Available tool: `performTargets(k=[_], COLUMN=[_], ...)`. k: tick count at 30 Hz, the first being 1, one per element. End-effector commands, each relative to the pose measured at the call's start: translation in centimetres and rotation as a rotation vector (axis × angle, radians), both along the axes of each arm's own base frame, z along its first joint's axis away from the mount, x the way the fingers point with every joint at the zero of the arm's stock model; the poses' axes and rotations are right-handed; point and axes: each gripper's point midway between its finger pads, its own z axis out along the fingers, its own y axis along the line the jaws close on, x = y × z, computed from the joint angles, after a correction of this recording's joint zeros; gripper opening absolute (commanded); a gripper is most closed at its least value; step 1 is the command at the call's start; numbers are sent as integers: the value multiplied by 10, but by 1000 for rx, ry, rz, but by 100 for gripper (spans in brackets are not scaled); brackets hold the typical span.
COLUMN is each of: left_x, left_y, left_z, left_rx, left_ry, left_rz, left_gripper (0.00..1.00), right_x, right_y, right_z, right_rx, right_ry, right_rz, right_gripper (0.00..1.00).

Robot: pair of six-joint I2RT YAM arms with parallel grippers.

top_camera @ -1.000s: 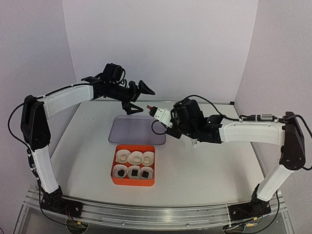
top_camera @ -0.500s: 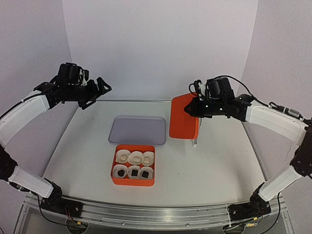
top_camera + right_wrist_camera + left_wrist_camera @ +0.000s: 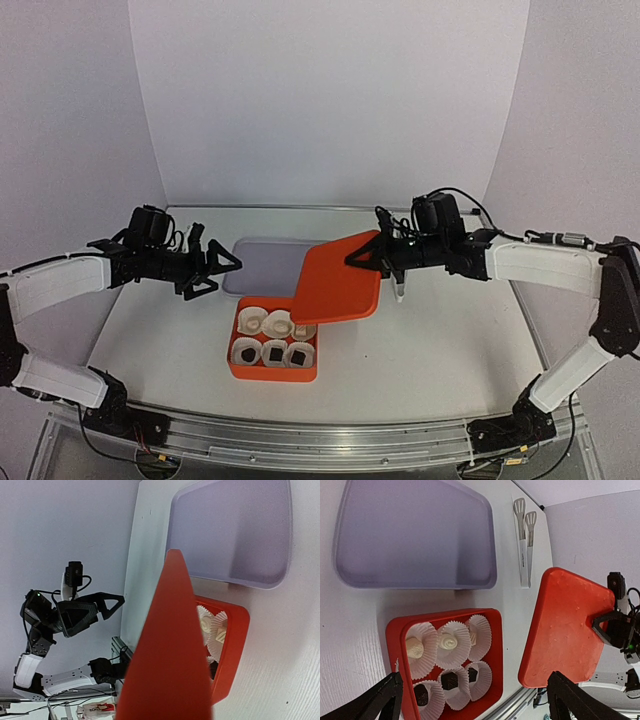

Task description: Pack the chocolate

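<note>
Chocolate (image 3: 451,680): sitting inside the box, six pieces showing, three cream in the far row and three dark in the near row.
Paper cups (image 3: 482,645): cradling one piece each, filling all six places.
Box (image 3: 272,372): resting open on the bench (image 3: 450,340), just nearer than the tray.
Lid (image 3: 340,285): hanging tilted above the box's far right corner, not yet seated.
Right jaws: clamping the lid by its far right corner.
Left jaws: spreading wide, gripping nothing, hovering left of the tray and the box.
Tray (image 3: 262,262): lying bare at the box's far side.
Tongs (image 3: 525,540): lying on the bench beside the tray, partly hidden by the right gripper in the top view.
Progress: loading appearing complete, closing just starting.
Remaining: levelling the lid, lining it up over the rim, lowering, pressing shut, letting go.
Risk: catching a cup edge under the lid while lowering.
</note>
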Motion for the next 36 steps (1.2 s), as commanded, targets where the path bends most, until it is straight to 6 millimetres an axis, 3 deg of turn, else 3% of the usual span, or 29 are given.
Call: performTargets(k=[1, 6, 10, 14, 19, 36], left_x=[-13, -21, -25, -23, -21, -18], left_y=[-12, -12, -21, -29, -31, -32], left_z=[10, -7, -20, -25, -36, -54], left_rx=[-137, -138, -145, -150, -137, -94], left_ry=[-32, -11, 12, 4, 27, 68], left_rz=[-55, -73, -103, -126, -133, -141], left_gripper=[100, 100, 100, 100, 100, 100], right_x=[-3, -10, -10, -17, -26, -36], right_y=[31, 59, 79, 91, 91, 86], right_z=[21, -6, -16, -33, -53, -74], right_rx=[177, 193, 257, 244, 218, 230], right_ry=[16, 77, 112, 130, 148, 155], right_rz=[84, 127, 160, 196, 209, 195], right_gripper=[0, 1, 1, 2, 4, 7])
